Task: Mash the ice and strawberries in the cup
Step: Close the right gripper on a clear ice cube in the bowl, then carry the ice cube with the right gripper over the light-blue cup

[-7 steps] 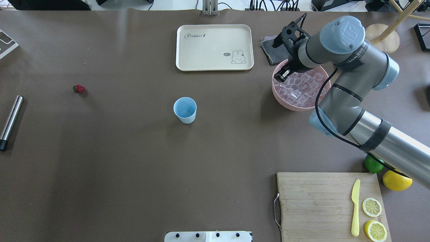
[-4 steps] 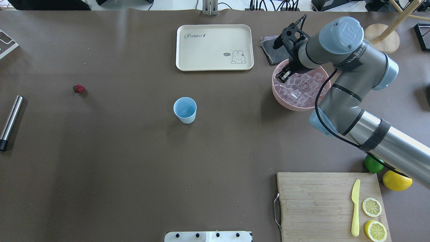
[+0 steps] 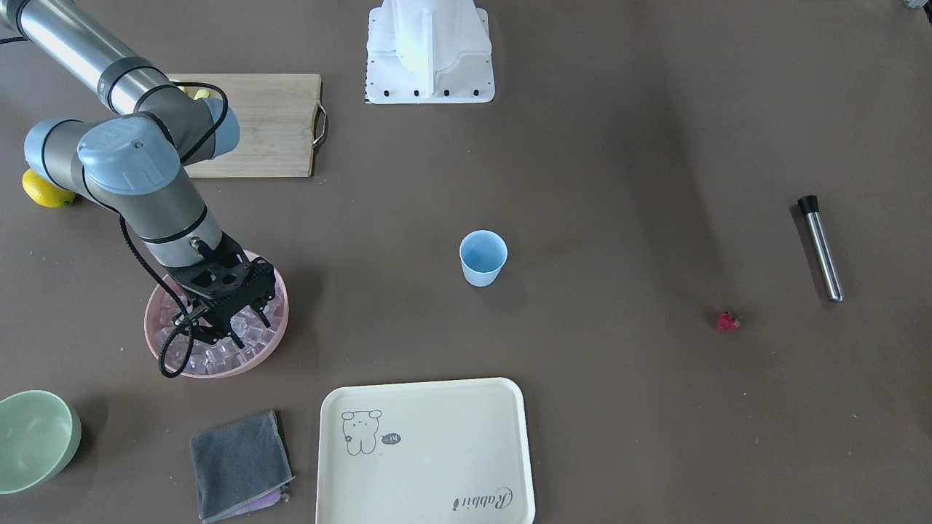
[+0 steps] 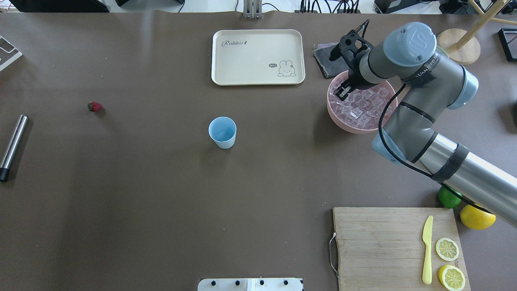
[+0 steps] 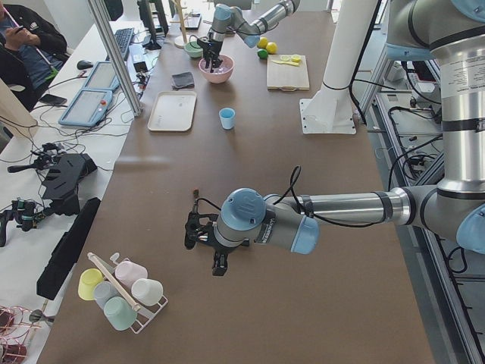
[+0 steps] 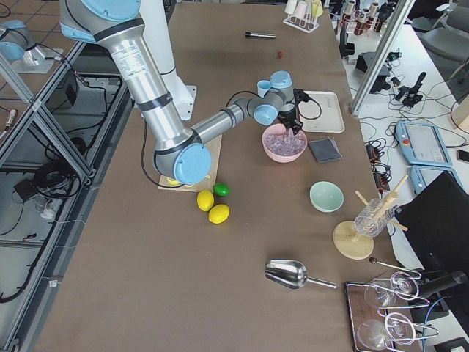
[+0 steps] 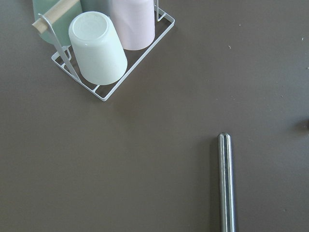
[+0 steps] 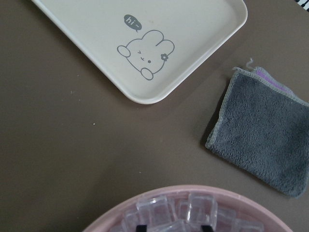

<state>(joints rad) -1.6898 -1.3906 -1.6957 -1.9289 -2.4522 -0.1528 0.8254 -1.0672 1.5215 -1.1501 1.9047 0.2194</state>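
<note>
Right hand (image 4: 342,89) has edged across the pink bowl (image 4: 344,123) of ice (image 4: 357,109) (jaws apart) on the brown table (image 4: 161,182).

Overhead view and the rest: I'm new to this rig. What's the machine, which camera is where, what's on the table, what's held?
Two robot arms, one table. The overhead view looks from behind them; the front view faces them, mirrored; two side views look along the table; each wrist carries a camera. The right gripper is closing in the pink bowl of ice, nothing visibly gripped. The left gripper, wide open, hovers near the metal rod. The light-blue cup looks empty; the strawberry lies apart.
</note>
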